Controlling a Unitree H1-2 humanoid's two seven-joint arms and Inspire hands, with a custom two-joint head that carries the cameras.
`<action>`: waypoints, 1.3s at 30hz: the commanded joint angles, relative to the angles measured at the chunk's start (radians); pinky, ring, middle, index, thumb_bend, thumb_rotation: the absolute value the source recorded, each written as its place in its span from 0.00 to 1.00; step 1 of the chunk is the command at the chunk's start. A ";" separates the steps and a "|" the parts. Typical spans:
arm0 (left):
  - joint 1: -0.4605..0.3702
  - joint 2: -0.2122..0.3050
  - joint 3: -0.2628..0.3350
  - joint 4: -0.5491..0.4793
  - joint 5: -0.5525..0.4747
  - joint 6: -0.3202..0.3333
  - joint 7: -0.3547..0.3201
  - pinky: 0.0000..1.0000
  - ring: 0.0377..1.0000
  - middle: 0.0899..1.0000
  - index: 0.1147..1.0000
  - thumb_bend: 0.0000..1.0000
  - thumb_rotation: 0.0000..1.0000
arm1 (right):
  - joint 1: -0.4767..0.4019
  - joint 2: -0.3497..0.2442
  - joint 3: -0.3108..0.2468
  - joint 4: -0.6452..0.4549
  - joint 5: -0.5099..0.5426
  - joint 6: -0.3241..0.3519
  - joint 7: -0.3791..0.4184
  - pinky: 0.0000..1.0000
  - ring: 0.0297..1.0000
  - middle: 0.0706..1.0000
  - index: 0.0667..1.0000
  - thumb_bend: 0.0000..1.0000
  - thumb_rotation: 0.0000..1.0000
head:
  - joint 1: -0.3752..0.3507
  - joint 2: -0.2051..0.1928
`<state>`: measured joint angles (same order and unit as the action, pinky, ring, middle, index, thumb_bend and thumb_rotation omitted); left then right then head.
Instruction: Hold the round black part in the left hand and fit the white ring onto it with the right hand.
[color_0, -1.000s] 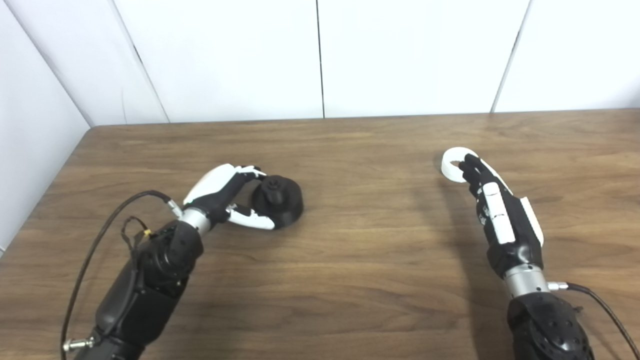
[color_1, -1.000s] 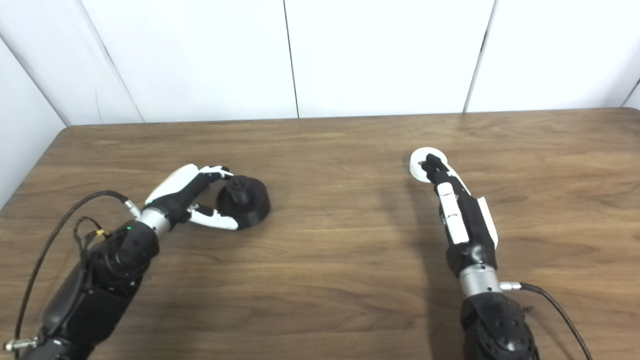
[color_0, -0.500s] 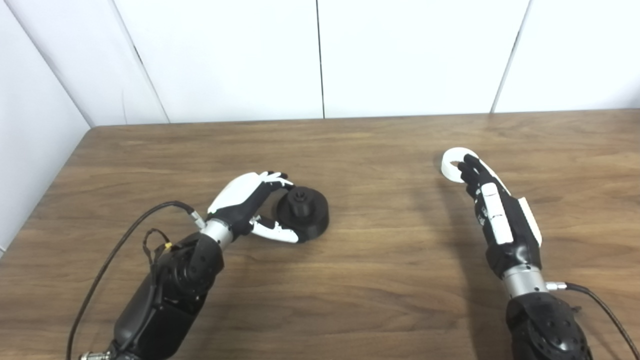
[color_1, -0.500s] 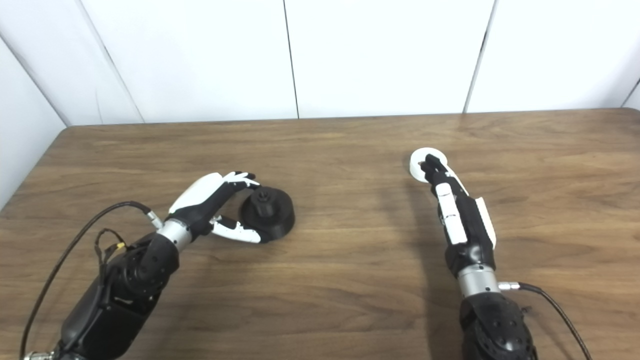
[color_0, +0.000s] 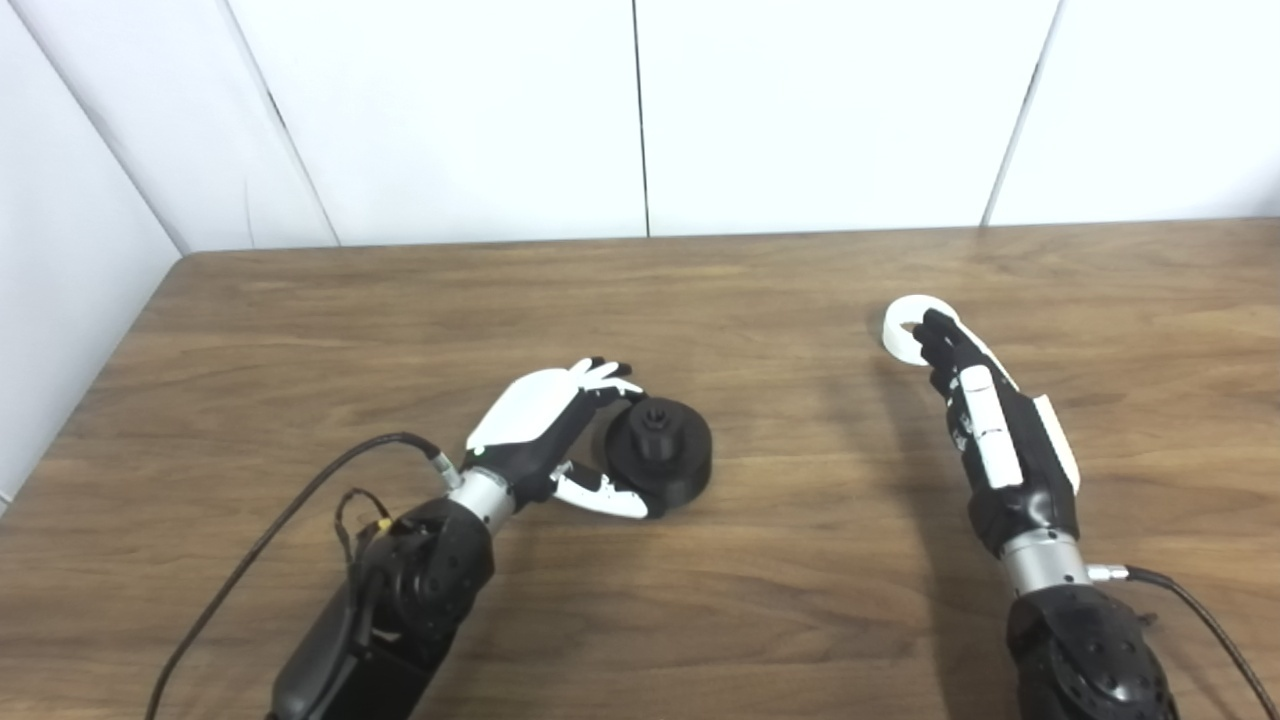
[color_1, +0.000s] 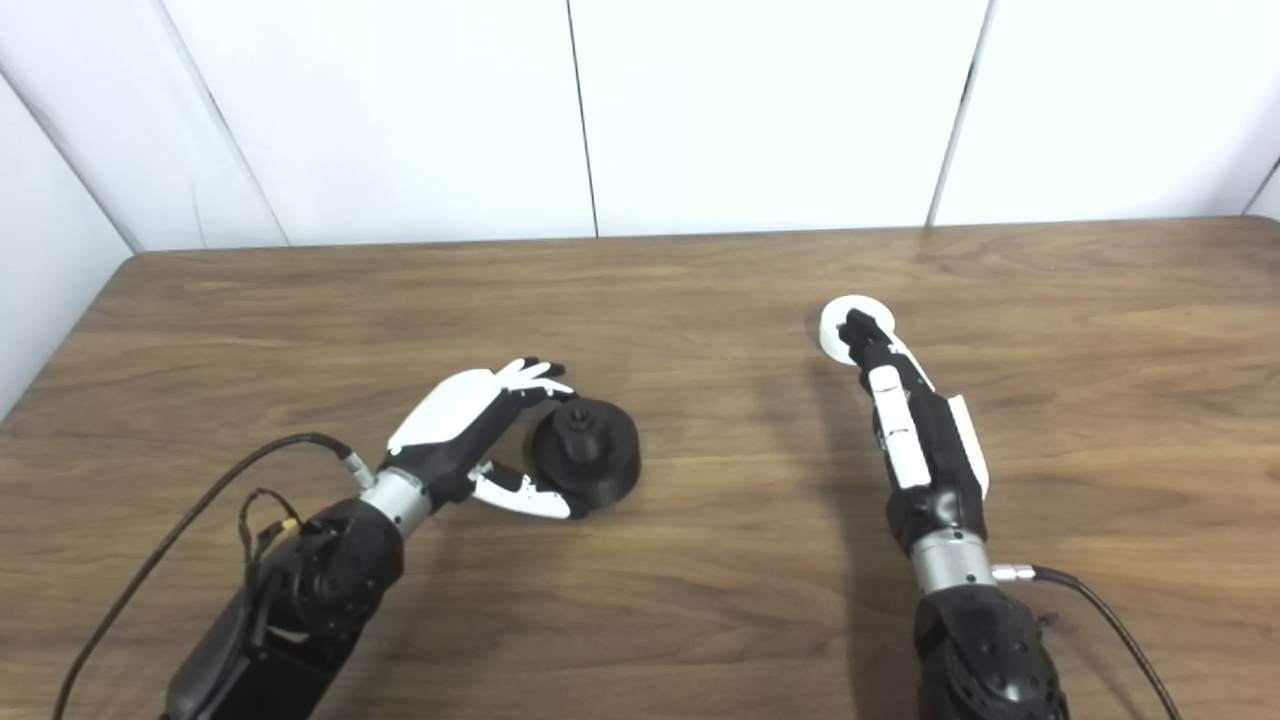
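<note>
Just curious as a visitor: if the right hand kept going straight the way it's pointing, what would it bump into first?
The white wall panels at the back: the right hand points up-table, its fingers well above the ring, not touching it.

Bright, even light falls from overhead — the white wall panels (color_0: 830, 110) are nearly washed out, and the wooden bench (color_0: 760, 560) carries a pale sheen toward its far edge. Shadows are soft and short, a faint dark band lying left of the right hand (color_0: 985, 425). Both views are slightly soft — fine detail on the fingers smears.
</note>
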<state>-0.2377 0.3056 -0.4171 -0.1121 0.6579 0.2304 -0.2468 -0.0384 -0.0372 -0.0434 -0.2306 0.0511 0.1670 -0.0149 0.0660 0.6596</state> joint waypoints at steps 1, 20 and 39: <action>0.031 -0.012 -0.040 -0.001 0.004 -0.009 -0.039 0.85 1.00 0.95 0.73 0.98 0.37 | -0.030 0.008 0.005 -0.017 -0.010 -0.047 -0.001 0.98 0.94 0.88 0.86 0.48 0.89 | 0.001 0.001; 0.105 -0.059 -0.118 -0.086 0.068 0.016 -0.082 0.89 1.00 0.97 0.75 0.97 0.39 | -0.015 0.023 0.002 -0.030 -0.009 -0.040 -0.007 0.98 0.94 0.87 0.86 0.52 0.87 | -0.015 0.014; 0.160 -0.090 -0.132 -0.104 0.091 0.000 -0.067 0.91 1.00 0.97 0.75 0.95 0.37 | -0.015 0.017 -0.009 -0.027 0.000 -0.046 -0.007 0.98 0.93 0.87 0.86 0.48 0.87 | -0.022 0.018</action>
<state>-0.1074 0.2157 -0.5224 -0.2363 0.7695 0.2275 -0.2508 -0.0278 -0.0194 -0.0468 -0.2329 0.0477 0.1670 -0.0222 0.0430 0.6780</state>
